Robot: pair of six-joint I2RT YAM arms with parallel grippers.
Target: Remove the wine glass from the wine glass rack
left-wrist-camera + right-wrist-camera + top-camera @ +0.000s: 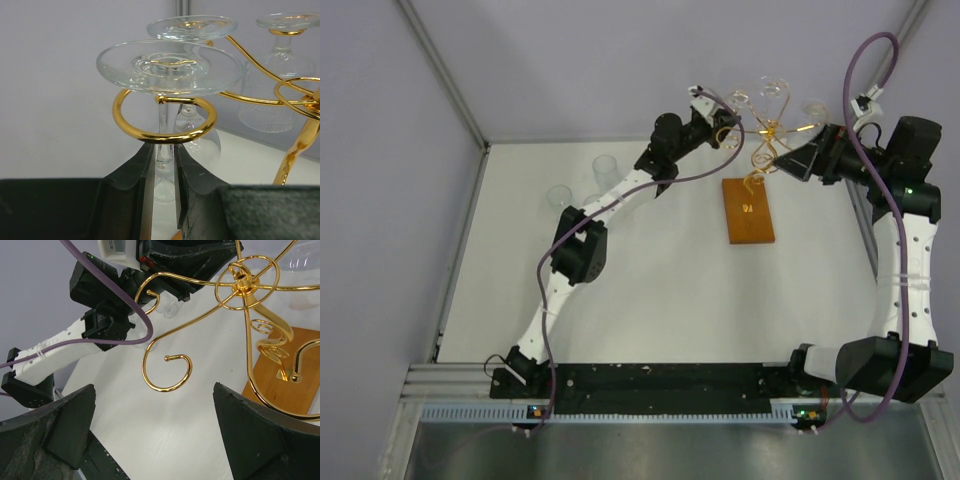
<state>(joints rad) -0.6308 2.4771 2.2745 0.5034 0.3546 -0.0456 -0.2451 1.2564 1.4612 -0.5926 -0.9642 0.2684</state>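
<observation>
Wine glass rack [772, 130] gold, base [748, 211] orange-brown; wine glass [169, 67] clear; table [650, 300] white.

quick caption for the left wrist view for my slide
Left gripper closed on the stem of a wine glass hanging foot-up in the wine glass rack

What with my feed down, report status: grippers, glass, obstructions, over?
Left gripper shut on wine glass stem; right gripper open, empty, beside rack. Glass hangs inverted in its ring. Neighbouring glass close behind.
</observation>
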